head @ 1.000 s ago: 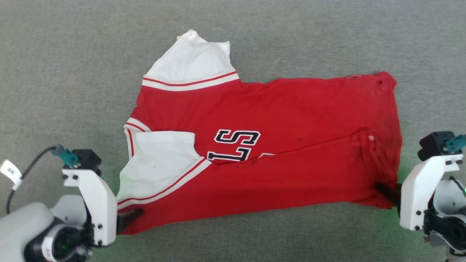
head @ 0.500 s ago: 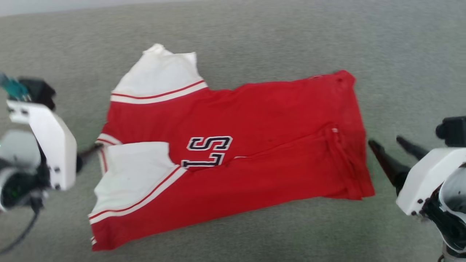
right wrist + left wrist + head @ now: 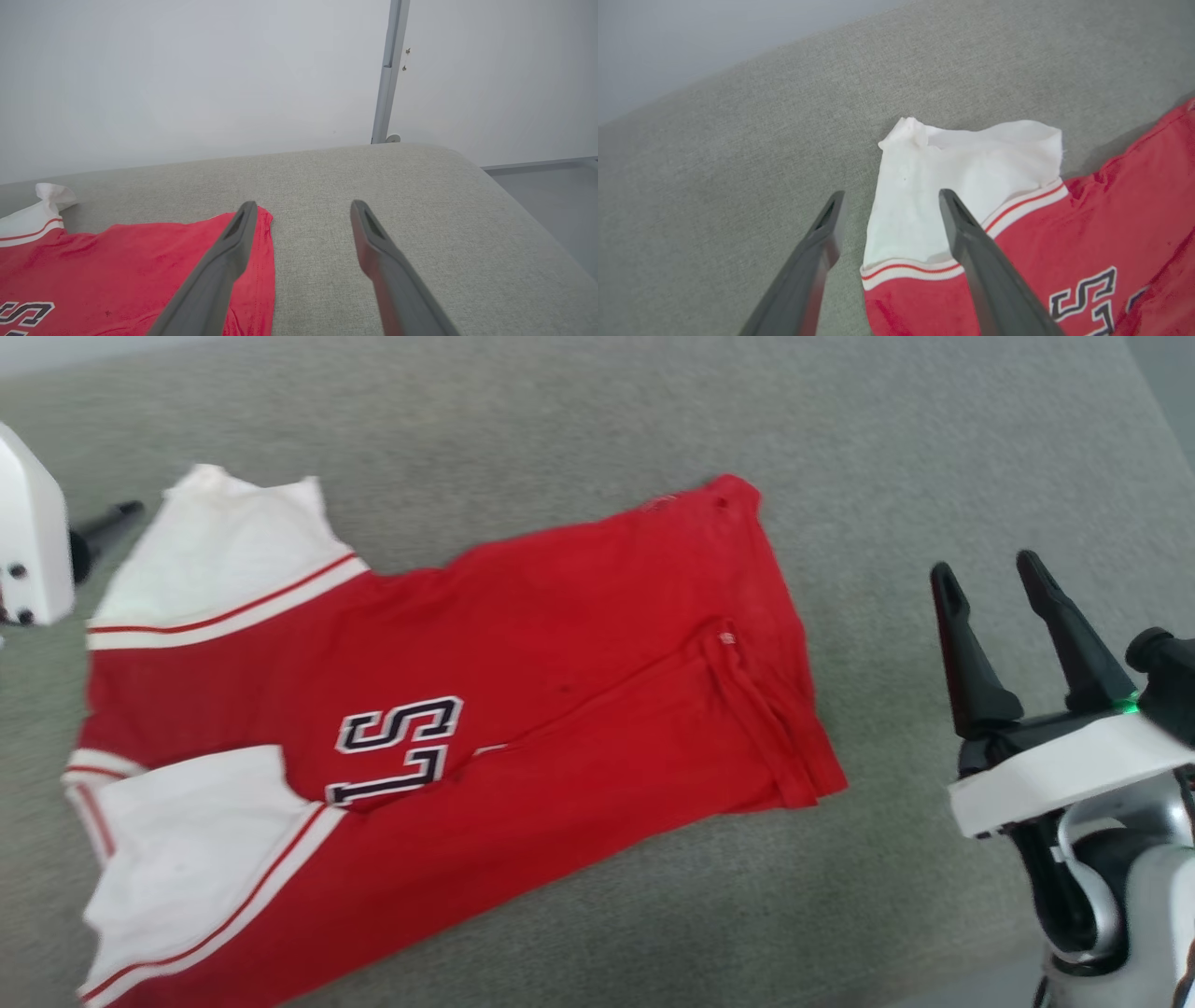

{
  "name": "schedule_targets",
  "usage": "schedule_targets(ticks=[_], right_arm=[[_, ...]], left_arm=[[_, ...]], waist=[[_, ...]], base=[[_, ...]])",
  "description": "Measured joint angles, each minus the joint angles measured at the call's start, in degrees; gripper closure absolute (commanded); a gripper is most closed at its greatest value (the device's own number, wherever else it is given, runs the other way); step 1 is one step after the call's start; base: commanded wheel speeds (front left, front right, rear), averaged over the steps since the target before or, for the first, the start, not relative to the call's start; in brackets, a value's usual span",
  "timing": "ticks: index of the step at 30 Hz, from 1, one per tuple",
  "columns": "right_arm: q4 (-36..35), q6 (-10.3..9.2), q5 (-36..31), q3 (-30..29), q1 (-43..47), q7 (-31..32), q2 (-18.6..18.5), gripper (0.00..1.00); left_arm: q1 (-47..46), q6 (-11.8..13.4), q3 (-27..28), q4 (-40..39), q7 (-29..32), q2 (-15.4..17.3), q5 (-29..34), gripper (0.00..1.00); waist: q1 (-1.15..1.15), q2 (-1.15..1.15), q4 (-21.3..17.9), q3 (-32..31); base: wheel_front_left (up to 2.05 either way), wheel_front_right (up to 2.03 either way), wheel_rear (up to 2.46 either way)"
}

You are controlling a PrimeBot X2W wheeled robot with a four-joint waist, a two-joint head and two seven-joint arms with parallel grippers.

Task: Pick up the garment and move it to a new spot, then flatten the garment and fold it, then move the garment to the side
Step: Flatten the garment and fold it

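The garment (image 3: 523,644) is a red top with white sleeve ends, lying partly folded on the grey padded surface (image 3: 560,420); dark letters show on its front. Its far white sleeve (image 3: 966,182) lies under my left gripper (image 3: 889,200), which hangs open above the sleeve's edge with nothing between the fingers. In the head view one dark fingertip (image 3: 112,518) of that gripper shows at the upper left. My right gripper (image 3: 990,569) stands open, clear of the cloth, to the right of the garment's hem (image 3: 261,261). In the right wrist view this gripper (image 3: 301,207) is empty.
The padded surface's rounded right edge (image 3: 528,219) drops to a grey floor (image 3: 551,186). A pale wall (image 3: 187,79) with a grey vertical post (image 3: 390,70) stands behind it. Bare padding lies right of and behind the garment.
My right gripper has opened and let go of the garment's near corner, and both grippers have lifted away. The left moved up to the far sleeve. The head camera has turned right, shifting the whole picture left.
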Motion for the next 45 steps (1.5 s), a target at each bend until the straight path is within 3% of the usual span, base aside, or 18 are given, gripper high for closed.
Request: schedule_targets(ticks=[8, 17, 18, 19, 24, 34, 42, 43, 44, 45], right_arm=[[3.3, 0.0, 0.6, 3.9, -2.0, -5.3, 0.8, 0.0], [6.3, -0.01, 2.3, 6.1, -6.7, 0.4, 1.0, 0.0], [6.8, -0.01, 2.6, 6.3, -7.8, 1.6, 1.0, 0.0], [7.3, -0.01, 2.6, 6.9, -9.1, 3.1, 0.6, 0.0], [10.8, 0.0, 3.4, 8.9, -16.7, 9.1, -2.1, 0.0], [25.3, 0.0, 8.4, 14.2, -32.0, 23.0, -7.1, 0.0], [39.6, -0.01, 12.7, 19.0, -41.7, 34.1, -7.2, 0.0], [40.7, -0.01, 13.3, 19.6, -42.7, 35.8, -7.2, 0.45], [41.8, -0.01, 13.8, 20.0, -43.8, 37.7, -7.2, 1.0], [42.5, -0.01, 14.0, 20.4, -44.6, 38.9, -7.3, 1.0]], left_arm=[[-4.7, -2.9, -1.4, 13.0, 3.8, -5.3, 1.2, 0.0], [-8.8, -3.9, -2.5, 22.7, 6.8, -10.0, 2.6, 0.0], [-9.4, -4.0, -2.5, 23.5, 7.9, -10.5, 2.4, 0.78], [-10.1, -4.3, -2.5, 24.3, 8.3, -11.0, 2.4, 1.0], [-12.1, -6.0, -2.6, 26.9, 7.6, -13.8, 2.5, 1.0], [-15.2, -9.8, -3.1, 31.2, 4.6, -19.4, 3.5, 1.0], [-16.5, -11.4, -3.3, 34.8, 3.4, -22.7, 3.6, 1.0], [-16.6, -11.7, -3.3, 35.3, 3.1, -23.0, 3.6, 1.0], [-16.6, -11.9, -3.3, 35.7, 2.8, -23.3, 3.6, 1.0], [-16.6, -12.1, -3.2, 36.0, 2.6, -23.6, 3.6, 1.0]], waist=[[0.0, 0.0, -3.5, 4.3], [0.0, 0.0, -4.2, 7.8], [0.0, 0.0, -4.1, 8.1], [0.0, 0.0, -3.9, 8.4], [0.0, 0.0, -2.6, 9.4], [0.0, 0.0, 1.9, 10.4], [0.0, 0.0, 3.9, 10.8], [0.0, 0.0, 4.0, 10.7], [0.0, 0.0, 4.1, 10.7], [0.0, 0.0, 4.2, 10.6]], base=[[0.0, 0.0, 0.0], [0.0, 0.0, 0.0], [0.0, 0.0, 0.0], [0.0, 0.0, 0.0], [0.0, 0.0, 0.0], [0.0, 0.0, 0.0], [0.0, 0.0, 0.0], [0.0, 0.0, 0.0], [0.0, 0.0, 0.0], [0.0, 0.0, 0.0]])
